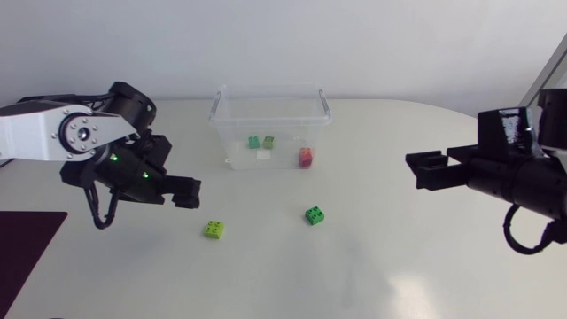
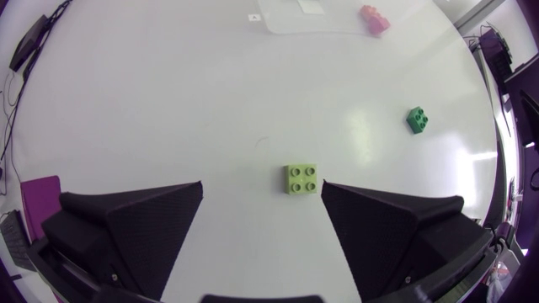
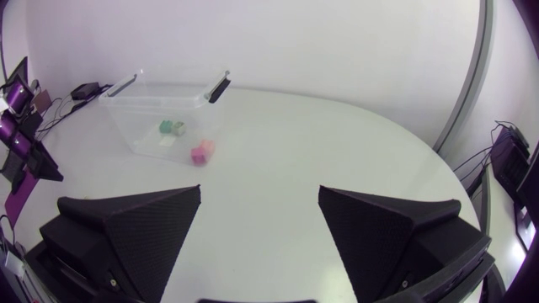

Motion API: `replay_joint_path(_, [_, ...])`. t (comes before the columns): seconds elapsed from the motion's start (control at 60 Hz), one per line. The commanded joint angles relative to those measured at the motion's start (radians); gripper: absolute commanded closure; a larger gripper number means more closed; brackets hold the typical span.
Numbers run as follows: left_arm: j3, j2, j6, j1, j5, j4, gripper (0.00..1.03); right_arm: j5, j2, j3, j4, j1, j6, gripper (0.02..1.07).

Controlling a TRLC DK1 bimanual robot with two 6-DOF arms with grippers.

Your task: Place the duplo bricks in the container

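Observation:
A clear plastic container stands at the back middle of the table. Inside lie two green bricks and a red-pink brick. A lime brick and a dark green brick sit on the table in front of it. My left gripper hovers open just left of and above the lime brick, which shows just ahead of its fingers, nearer one of them; the dark green brick is farther off. My right gripper is open and empty at the right, facing the container.
A dark purple mat lies at the table's front left corner. A small white piece rests on the container floor. Bare white tabletop stretches between the two loose bricks and my right arm.

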Motion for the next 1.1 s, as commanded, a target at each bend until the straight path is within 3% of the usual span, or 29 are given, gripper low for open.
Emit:
replay_joint_path(0.0, [0.049, 0.05, -0.002, -0.026, 0.01, -0.011, 0.06, -0.025, 0.069, 0.047, -0.035, 0.015, 0.027, 0.06])
replay_joint_path(0.067, [0.069, 0.101, -0.014, -0.052, 0.005, -0.017, 0.07, -0.085, 0.135, 0.09, -0.104, 0.018, 0.033, 0.06])
replay_joint_path(0.15, [0.093, 0.148, -0.017, -0.08, -0.004, -0.028, 0.09, -0.093, 0.198, 0.145, -0.221, 0.033, 0.01, 0.06])
replay_joint_path(0.317, [0.151, 0.251, -0.045, -0.121, -0.031, -0.065, 0.11, -0.153, 0.281, 0.187, -0.336, 0.055, -0.123, 0.06])
replay_joint_path(0.483, [0.204, 0.334, -0.06, -0.144, -0.073, -0.092, 0.15, -0.084, 0.388, 0.236, -0.32, 0.116, -0.071, 0.06])
replay_joint_path(0.867, [0.217, 0.424, -0.085, -0.172, -0.074, -0.097, 0.28, 0.01, 0.569, 0.276, -0.277, 0.211, -0.079, 0.07])
replay_joint_path(0.967, [0.219, 0.434, -0.091, -0.17, -0.074, -0.085, 0.45, 0.022, 0.62, 0.28, -0.253, 0.23, -0.082, 0.07])
replay_joint_path(1.033, [0.219, 0.441, -0.092, -0.17, -0.074, -0.072, 0.71, 0.025, 0.648, 0.288, -0.241, 0.242, -0.082, 0.07])
replay_joint_path(1.083, [0.216, 0.449, -0.092, -0.169, -0.07, -0.071, 0.77, 0.03, 0.672, 0.299, -0.236, 0.253, -0.08, 0.07])
